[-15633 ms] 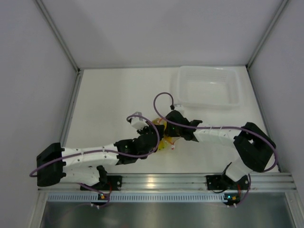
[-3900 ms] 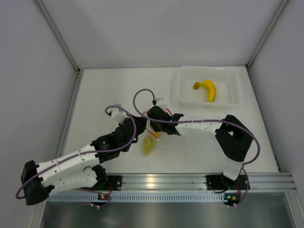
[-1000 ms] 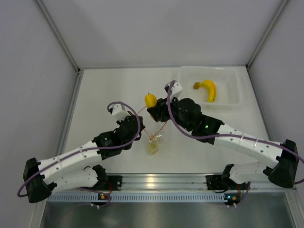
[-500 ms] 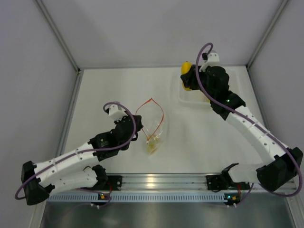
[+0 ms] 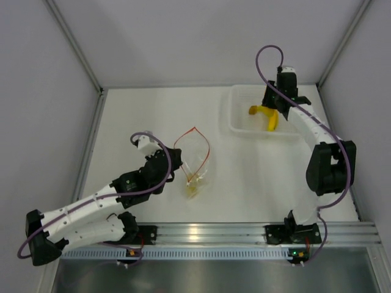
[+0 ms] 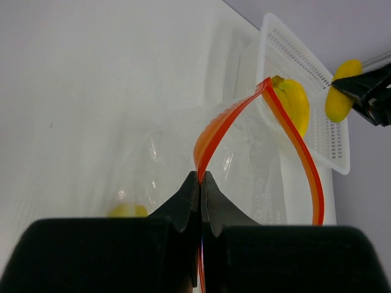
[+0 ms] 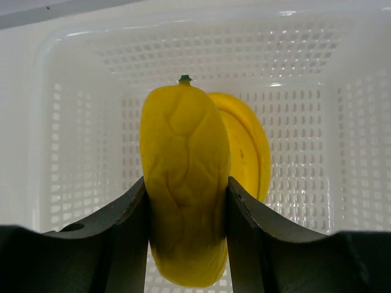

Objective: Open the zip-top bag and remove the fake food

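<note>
**Second fruit lifted clear of bag; now held over tray, not yet released**

Change noted: a second ago the right gripper (image 7: pixel 187 189) was just beside the bag (image 5: pixel 195 162) with the fruit (image 7: pixel 180 134) in its fingers. It has since swung across the table (image 5: pixel 140 116) and now hangs over the tray (image 5: pixel 239 104). The fruit is clamped upright between both fingers. It sits directly above the banana (image 5: pixel 267 115), which already lies inside the tray.

The left gripper (image 6: pixel 200 183) has not let go. Its jaws are closed tight on the orange strip (image 6: pixel 227 117) at one end of the bag's mouth. The mouth stands open in a wide loop. The bag lies on the table near the left arm, well apart from the tray.

Finding: the bag is open and both named items are out of it. Judged remaining work: release the fruit into the tray.

Query: a small yellow patch (image 5: pixel 192 190) shows at the bag's closed end, also seen in the left wrist view. I cannot tell whether it is a further item or a stain.
</note>
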